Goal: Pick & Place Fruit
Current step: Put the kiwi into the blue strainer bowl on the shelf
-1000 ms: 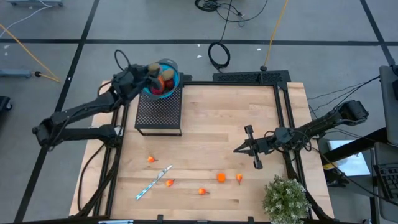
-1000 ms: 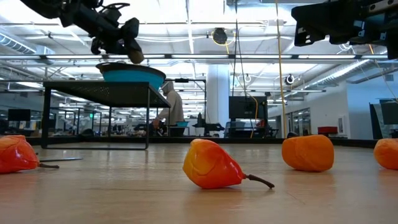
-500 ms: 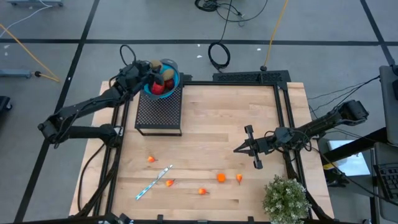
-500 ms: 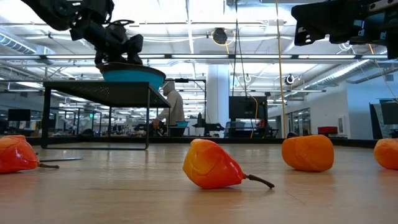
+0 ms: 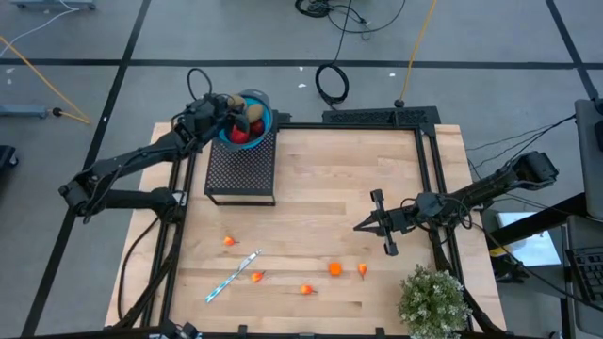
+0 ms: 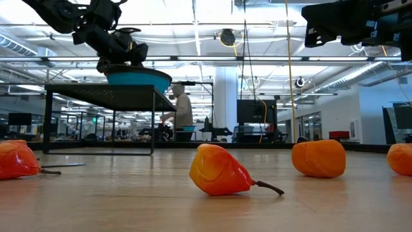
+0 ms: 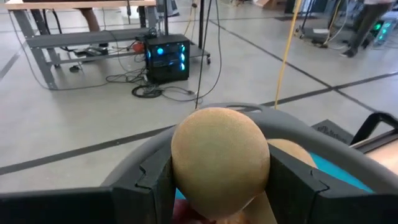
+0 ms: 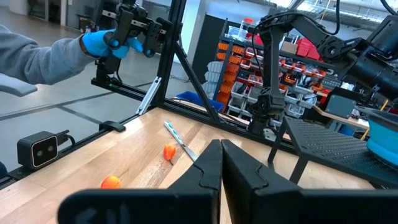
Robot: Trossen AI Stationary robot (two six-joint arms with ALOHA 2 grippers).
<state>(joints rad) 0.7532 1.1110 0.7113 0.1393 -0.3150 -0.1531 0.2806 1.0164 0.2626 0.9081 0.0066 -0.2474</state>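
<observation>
One olive-brown oval fruit (image 7: 220, 160) sits clamped in the left gripper (image 5: 224, 104) over the blue bowl's (image 5: 265, 121) rim on the rack (image 5: 240, 170) at the table's far-left corner, so releasing off-centre could bounce it out, while the closed, empty right gripper (image 5: 362, 226) waits mid-table.

Robotics lab: open hall, ceiling strip lights (image 6: 212, 59), parts-bin shelving (image 8: 233, 74), computer tower (image 7: 166, 57) on floor.

Grey floor (image 5: 75, 38) with dark taped lines; coiled black cable (image 5: 331, 85) (yellow cord beside). Bright ceiling lights (image 6: 193, 13); shelving with orange bins (image 8: 239, 74).
</observation>
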